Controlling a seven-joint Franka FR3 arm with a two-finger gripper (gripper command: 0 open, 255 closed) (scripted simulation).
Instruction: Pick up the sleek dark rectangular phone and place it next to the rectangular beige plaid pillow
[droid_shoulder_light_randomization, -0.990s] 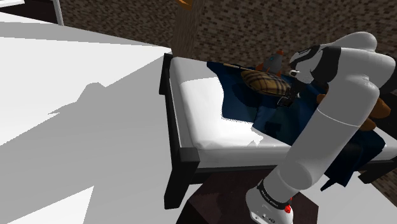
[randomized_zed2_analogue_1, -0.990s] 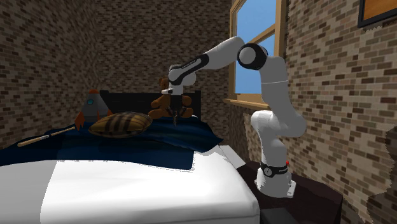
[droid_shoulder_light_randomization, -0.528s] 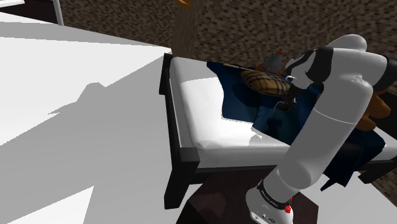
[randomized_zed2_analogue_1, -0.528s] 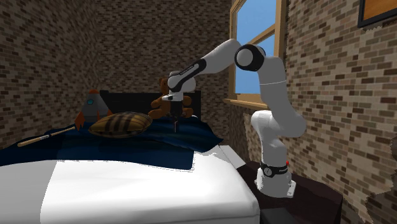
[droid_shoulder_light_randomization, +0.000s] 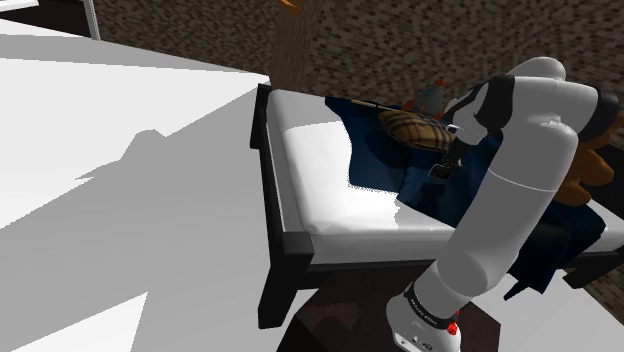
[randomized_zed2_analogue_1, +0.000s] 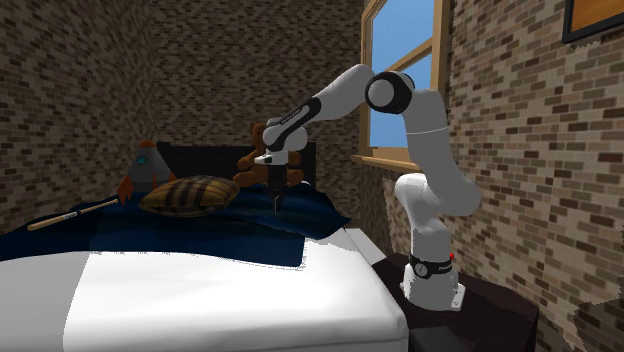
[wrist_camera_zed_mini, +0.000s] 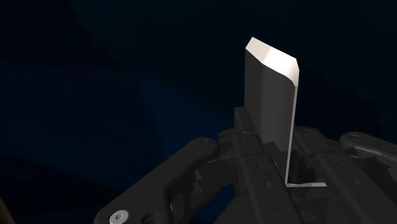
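Observation:
In the wrist view a dark grey rectangular phone (wrist_camera_zed_mini: 270, 105) with a pale lit end stands up between my fingers, and the gripper (wrist_camera_zed_mini: 280, 162) is shut on it over the dark blue blanket (wrist_camera_zed_mini: 95, 95). In the second exterior view the gripper (randomized_zed2_analogue_1: 273, 188) hangs just above the blanket (randomized_zed2_analogue_1: 250, 222), with the phone (randomized_zed2_analogue_1: 274, 202) pointing down, to the right of the beige plaid pillow (randomized_zed2_analogue_1: 190, 195). In the shoulder view the gripper (droid_shoulder_light_randomization: 441, 163) and phone (droid_shoulder_light_randomization: 437, 172) sit just below the pillow (droid_shoulder_light_randomization: 412, 128).
A brown teddy bear (randomized_zed2_analogue_1: 262, 150) sits behind the gripper by the dark headboard. A rocket toy (randomized_zed2_analogue_1: 147, 167) and a long bat (randomized_zed2_analogue_1: 75, 213) lie beyond the pillow. White sheet (randomized_zed2_analogue_1: 220, 295) covers the bed's near part; a brick wall and a window (randomized_zed2_analogue_1: 400, 70) stand alongside.
The arm has lowered the gripper with the phone toward the blanket, a little to the second exterior view's right. The pillow and toys have not moved.

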